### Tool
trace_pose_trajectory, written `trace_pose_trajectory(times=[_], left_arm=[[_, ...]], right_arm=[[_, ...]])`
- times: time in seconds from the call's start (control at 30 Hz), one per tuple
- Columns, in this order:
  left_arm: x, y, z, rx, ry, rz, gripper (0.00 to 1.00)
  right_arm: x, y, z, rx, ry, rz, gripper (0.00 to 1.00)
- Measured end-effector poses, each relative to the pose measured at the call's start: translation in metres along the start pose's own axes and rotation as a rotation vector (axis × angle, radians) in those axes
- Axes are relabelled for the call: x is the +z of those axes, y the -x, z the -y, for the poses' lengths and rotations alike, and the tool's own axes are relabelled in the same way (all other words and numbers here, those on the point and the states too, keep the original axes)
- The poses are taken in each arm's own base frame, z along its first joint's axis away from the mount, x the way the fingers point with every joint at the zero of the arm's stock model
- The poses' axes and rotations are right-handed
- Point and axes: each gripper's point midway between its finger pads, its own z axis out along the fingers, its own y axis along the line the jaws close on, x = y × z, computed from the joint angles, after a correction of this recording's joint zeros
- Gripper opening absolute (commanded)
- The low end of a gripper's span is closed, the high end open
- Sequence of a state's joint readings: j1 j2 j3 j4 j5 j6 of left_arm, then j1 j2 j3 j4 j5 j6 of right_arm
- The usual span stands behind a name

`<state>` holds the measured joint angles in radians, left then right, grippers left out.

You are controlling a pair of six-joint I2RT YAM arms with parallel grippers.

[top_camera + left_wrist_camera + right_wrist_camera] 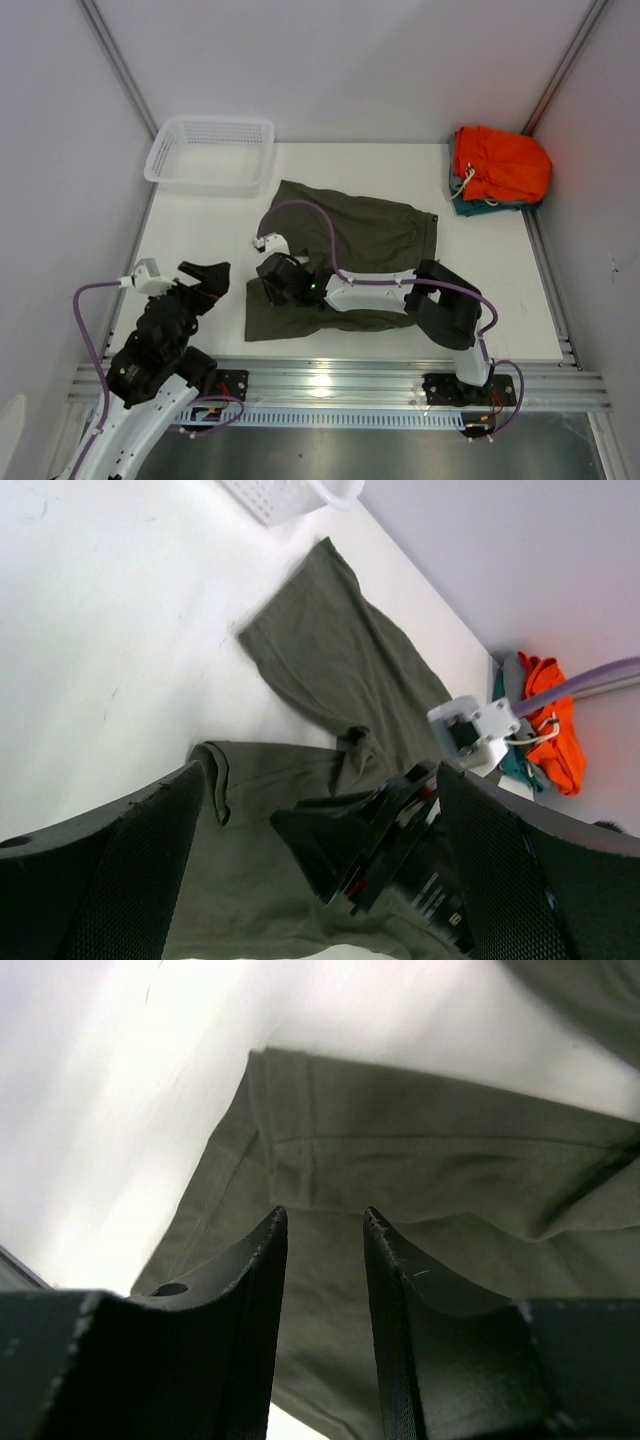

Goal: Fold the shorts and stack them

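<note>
Olive-green shorts [350,250] lie spread in the middle of the table [190,220], the far leg pointing toward the white basket [210,150] and the near leg toward the front rail. From my remote station the cloth reads as light, limp and creased. I judge it will sag and slide unless pinched at a stitched hem or the waistband, not in the open middle. The right gripper [320,1218] hangs over the near leg's hem, its jaws drawn narrow with a gap and nothing visibly between them. The left gripper [207,282] stands wide and holds nothing, over bare table just beside the shorts. The right arm hides much of the near leg from above. I cannot make out the drawstring, nor whether the right fingertips touch cloth.
</note>
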<state>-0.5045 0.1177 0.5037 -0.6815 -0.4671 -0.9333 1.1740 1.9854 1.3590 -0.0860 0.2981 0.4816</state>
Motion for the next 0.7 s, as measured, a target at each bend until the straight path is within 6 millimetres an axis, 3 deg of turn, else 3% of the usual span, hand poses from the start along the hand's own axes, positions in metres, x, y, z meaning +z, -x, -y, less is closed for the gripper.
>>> trace_pose_trajectory(times=[0.37, 0.7], left_arm=[[-0.028, 0.050, 0.006, -0.030, 0.041, 0.117, 0.99], [-0.033, 0.054, -0.003, -0.016, 0.079, 0.128, 0.99]], right_arm=[[-0.003, -0.008, -0.010, -0.165, 0.008, -0.003, 0.54], [0.015, -0.018, -0.021, -0.221, -0.001, -0.022, 0.50]])
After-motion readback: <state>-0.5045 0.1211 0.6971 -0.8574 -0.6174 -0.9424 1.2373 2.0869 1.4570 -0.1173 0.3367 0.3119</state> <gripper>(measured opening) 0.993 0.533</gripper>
